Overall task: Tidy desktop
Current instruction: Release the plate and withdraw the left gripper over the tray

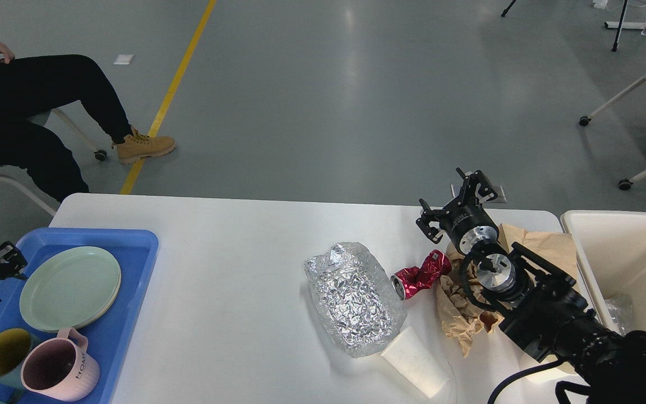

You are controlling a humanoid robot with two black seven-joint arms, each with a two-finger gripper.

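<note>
You see the desktop [233, 314] filling the lower view. The right gripper [457, 203] hangs with jaws spread apart above the red can [421, 275]. The left gripper [3, 264] is beside the blue tray [127, 314]; its jaws are open.

Right end effector [453, 203] agape, raised
</note>
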